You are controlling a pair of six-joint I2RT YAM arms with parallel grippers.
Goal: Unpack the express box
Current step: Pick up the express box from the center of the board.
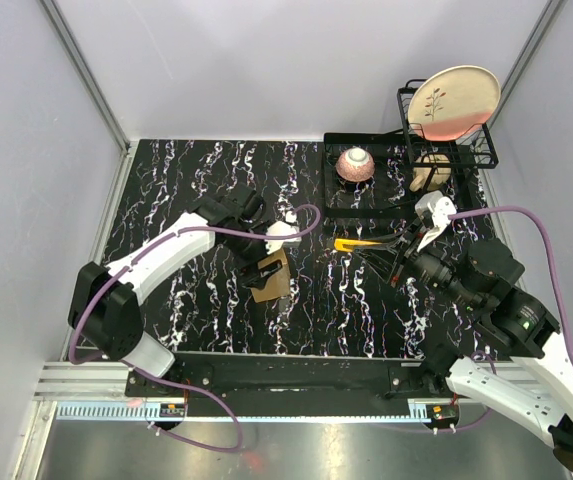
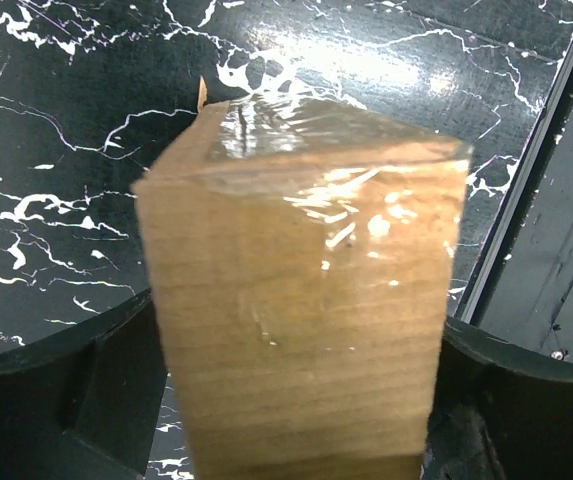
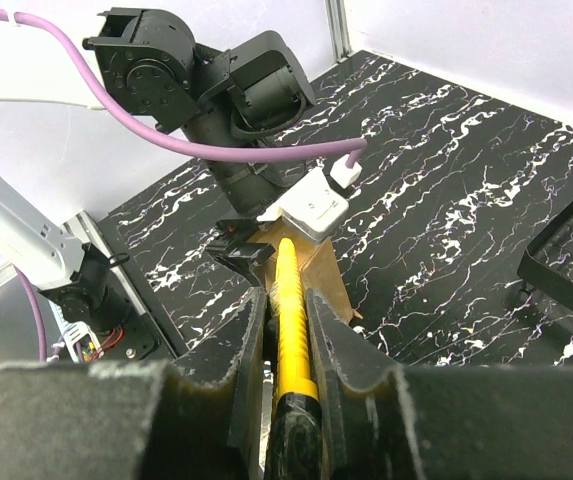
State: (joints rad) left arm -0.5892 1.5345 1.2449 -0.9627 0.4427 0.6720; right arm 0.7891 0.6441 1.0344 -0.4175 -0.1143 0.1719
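The express box (image 1: 278,282) is a small brown cardboard box with glossy clear tape over its top, and it sits left of the table's middle. In the left wrist view the box (image 2: 306,300) fills the space between my left gripper's (image 2: 296,400) black fingers (image 2: 76,400), which press against its two sides. My right gripper (image 3: 288,305) is shut on a yellow utility knife (image 3: 291,300). The knife points toward the box (image 3: 334,285) from the right. From above, the knife (image 1: 350,244) hangs over the table to the right of the box and apart from it.
A black wire tray (image 1: 338,200) at the back right holds a pink bowl (image 1: 355,164). Behind it a dish rack (image 1: 486,150) carries an upright plate (image 1: 453,100). White walls close in the table on three sides.
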